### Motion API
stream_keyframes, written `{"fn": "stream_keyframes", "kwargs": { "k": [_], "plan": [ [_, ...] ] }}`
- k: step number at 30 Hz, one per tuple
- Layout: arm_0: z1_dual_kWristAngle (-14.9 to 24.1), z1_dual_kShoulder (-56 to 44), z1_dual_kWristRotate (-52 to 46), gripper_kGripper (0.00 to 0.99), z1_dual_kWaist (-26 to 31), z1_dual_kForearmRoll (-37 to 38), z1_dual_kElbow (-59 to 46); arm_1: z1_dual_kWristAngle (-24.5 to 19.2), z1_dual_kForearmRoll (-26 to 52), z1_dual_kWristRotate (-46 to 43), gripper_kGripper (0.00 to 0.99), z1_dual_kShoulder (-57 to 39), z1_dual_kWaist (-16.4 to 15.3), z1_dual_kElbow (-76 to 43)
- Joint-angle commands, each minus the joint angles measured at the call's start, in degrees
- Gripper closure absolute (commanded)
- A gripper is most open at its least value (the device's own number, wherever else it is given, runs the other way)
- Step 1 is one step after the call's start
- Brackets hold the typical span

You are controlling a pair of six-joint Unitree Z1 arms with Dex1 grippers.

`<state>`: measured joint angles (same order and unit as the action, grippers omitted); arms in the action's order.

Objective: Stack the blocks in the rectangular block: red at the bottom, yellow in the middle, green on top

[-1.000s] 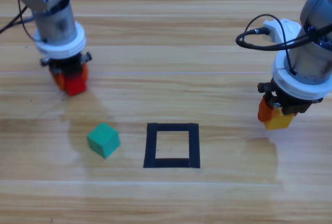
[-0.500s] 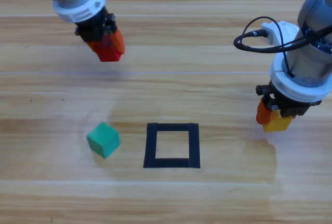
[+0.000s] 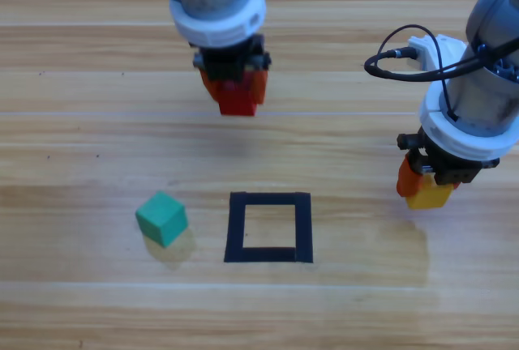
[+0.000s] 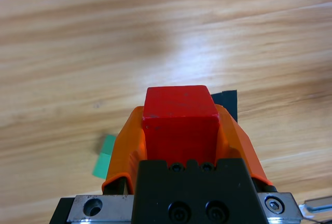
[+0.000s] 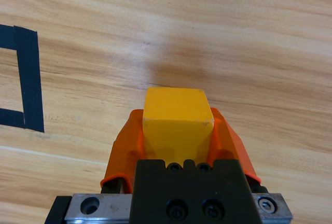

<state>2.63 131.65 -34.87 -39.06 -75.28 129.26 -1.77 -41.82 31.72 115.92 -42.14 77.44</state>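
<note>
Left gripper [image 3: 236,95]: hanging above the table near the top middle of the high view, up-picture from the tape square, its orange jaws pinching the red cube between them.
Red cube [image 3: 238,104]: sitting clamped in the left jaws, lifted off the wood; in the left wrist view the red cube [image 4: 179,123] is filling the gap between the jaws, its top face level.
Right gripper [image 3: 425,181]: hovering at the right side of the table, to the right of the tape square, its jaws squeezing the yellow cube.
Yellow cube [image 3: 429,194]: poking out below the right jaws; in the right wrist view the yellow cube [image 5: 176,119] is wedged snugly between the two orange jaws.
Green cube [image 3: 161,218]: lying on the table by itself, turned at an angle, just left of the tape square and not touching it.
Rectangular block [image 3: 237,228]: the black tape outline is lying flat at lower centre, with bare wood inside it.
Table [image 3: 340,309]: pale wooden planks running across the whole view.
</note>
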Motion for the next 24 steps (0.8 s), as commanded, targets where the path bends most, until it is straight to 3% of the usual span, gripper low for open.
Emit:
{"fn": "stream_keyframes", "kwargs": {
  "k": [1, 11, 24],
  "plan": [
    [2.9, 2.29, -8.9, 0.99, -4.88, -1.1, -3.49, 0.98, -1.16, 0.54, 0.814, -1.58, -1.8, 0.96],
    [4.93, 3.88, -21.99, 0.99, -11.47, -2.15, -6.04, 1.33, -1.07, 0.1, 0.814, -0.79, -1.8, 1.22],
    [4.05, 7.39, -22.69, 0.99, -12.79, 0.13, -6.04, 1.51, -1.16, 0.1, 0.814, 0.0, -1.8, 1.31]
  ]
}}
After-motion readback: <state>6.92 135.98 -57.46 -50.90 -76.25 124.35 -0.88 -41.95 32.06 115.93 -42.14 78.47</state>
